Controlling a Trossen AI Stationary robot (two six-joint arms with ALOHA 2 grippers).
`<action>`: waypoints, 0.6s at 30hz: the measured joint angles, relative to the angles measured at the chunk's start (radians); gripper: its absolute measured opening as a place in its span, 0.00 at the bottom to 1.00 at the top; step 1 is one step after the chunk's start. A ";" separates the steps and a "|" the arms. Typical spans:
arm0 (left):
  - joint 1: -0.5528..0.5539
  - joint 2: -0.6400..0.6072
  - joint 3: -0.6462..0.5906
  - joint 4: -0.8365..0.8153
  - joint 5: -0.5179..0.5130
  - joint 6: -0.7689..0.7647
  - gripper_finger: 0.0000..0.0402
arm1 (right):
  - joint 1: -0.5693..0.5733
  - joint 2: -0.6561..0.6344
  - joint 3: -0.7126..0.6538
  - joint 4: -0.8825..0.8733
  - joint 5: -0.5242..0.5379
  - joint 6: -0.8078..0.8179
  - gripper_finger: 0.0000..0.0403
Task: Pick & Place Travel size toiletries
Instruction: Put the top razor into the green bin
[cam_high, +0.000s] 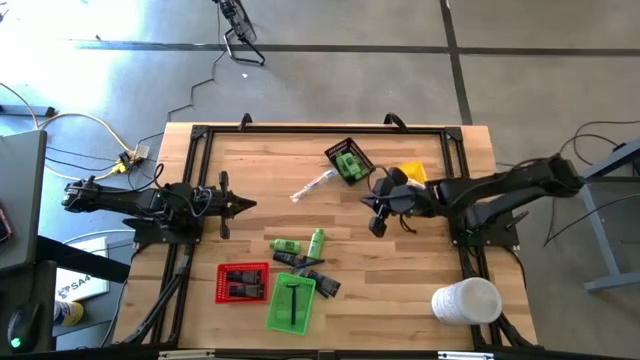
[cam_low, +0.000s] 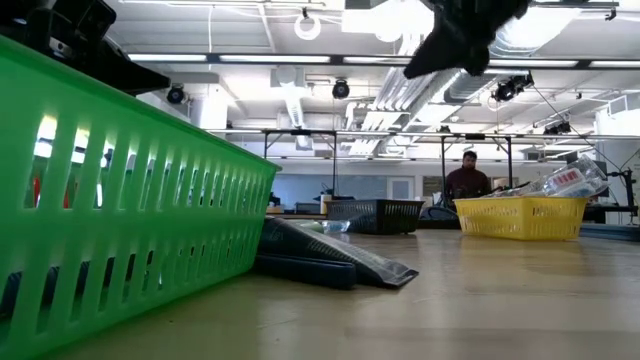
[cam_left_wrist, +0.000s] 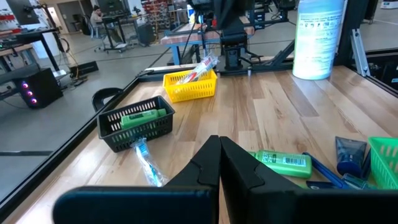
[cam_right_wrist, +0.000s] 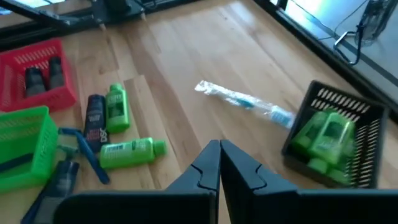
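Two bright green bottles (cam_high: 285, 245) (cam_high: 316, 241) lie on the table mid-front beside dark flat packets (cam_high: 300, 262). A clear-wrapped stick (cam_high: 313, 186) lies flat by the black tray (cam_high: 349, 160), which holds more green bottles (cam_right_wrist: 326, 134). My right gripper (cam_high: 377, 224) hangs shut and empty above the table, to the right of the stick and beside the black tray; its fingers (cam_right_wrist: 219, 155) show closed. My left gripper (cam_high: 246, 205) rests shut and level at the table's left, its fingers (cam_left_wrist: 219, 149) closed on nothing.
A yellow tray (cam_high: 412, 174) with clear-wrapped items sits partly under my right arm. A red tray (cam_high: 242, 282) and a green tray (cam_high: 292, 303) stand at the front. A big white cylinder (cam_high: 466, 301) stands front right. A person (cam_low: 468, 178) is in the room behind.
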 joint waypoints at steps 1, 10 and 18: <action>0.000 0.000 0.000 0.000 0.000 0.000 0.00 | 0.002 -0.002 -0.028 0.030 0.000 0.001 0.01; 0.000 0.000 0.000 0.000 0.000 -0.001 0.00 | -0.007 -0.046 -0.151 0.157 -0.001 0.022 0.01; 0.000 0.000 0.000 0.000 0.023 -0.005 0.00 | -0.016 -0.133 -0.151 0.105 -0.027 -0.068 0.01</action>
